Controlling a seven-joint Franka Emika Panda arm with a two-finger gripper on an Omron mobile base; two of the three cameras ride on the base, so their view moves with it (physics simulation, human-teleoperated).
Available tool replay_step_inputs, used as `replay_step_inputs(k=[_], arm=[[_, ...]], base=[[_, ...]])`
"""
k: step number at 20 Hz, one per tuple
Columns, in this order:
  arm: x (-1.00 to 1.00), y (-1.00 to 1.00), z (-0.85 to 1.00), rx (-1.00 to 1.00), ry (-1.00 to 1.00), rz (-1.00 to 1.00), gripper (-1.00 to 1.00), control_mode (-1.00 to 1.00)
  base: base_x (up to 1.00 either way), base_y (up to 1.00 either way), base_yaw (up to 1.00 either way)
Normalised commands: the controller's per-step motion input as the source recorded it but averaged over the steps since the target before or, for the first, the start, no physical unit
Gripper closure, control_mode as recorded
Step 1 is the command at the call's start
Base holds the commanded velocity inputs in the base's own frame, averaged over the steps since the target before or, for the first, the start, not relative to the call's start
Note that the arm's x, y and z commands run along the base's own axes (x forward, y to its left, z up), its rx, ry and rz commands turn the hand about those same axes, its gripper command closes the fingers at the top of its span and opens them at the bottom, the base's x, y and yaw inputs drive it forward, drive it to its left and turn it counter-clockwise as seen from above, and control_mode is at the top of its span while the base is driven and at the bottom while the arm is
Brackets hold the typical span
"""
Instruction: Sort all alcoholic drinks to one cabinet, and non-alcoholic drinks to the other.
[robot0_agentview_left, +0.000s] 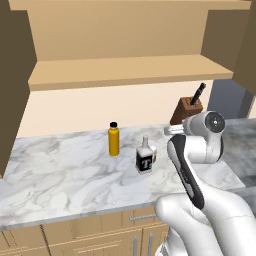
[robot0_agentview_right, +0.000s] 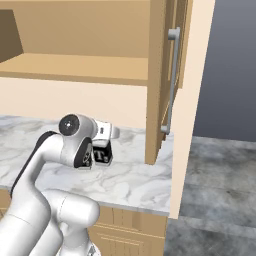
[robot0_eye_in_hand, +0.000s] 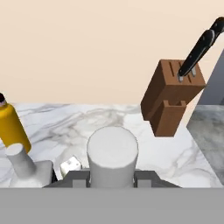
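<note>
Bottles waited on my counter (robot0_agentview_left: 60, 170): one "T" bottle (robot0_agentview_left: 145, 157) beside the orange bottle (robot0_agentview_left: 114, 139). My hand (robot0_eye_in_hand: 113, 174) was clamped on a pale neck (robot0_eye_in_hand: 112, 155), I judged the second "T" bottle's, gripped high for lifting to the wide cabinet (robot0_agentview_left: 130, 70).

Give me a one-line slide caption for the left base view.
Orange bottle and a T-label bottle stand on the marble counter below the open wall cabinet, knife block behind the arm.

bright, even rendered light, soft faint shadows, no glare, slightly coarse resolution.
</note>
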Motion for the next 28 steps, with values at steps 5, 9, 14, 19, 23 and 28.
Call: replay_step_inputs(k=[5,9,14,19,23,28], arm=[[-0.27,-0.08,0.41,0.04,0.0,0.0,1.0,-1.0],[-0.17,0.0,0.49,0.0,0.0,-0.03,1.0,-1.0],[-0.21,0.01,0.5,0.0,0.0,-0.05,1.0,-1.0],[-0.27,0.05,0.55,0.0,-0.01,-0.03,1.0,-1.0],[-0.31,0.01,0.54,0.0,-0.03,-0.01,1.0,-1.0],[-0.27,0.04,0.51,0.0,-0.05,0.0,1.0,-1.0]], base=[[0.0,0.0,0.0],[0.0,0.0,0.0],[0.0,0.0,0.0],[0.0,0.0,0.0],[0.0,0.0,0.0],[0.0,0.0,0.0]])
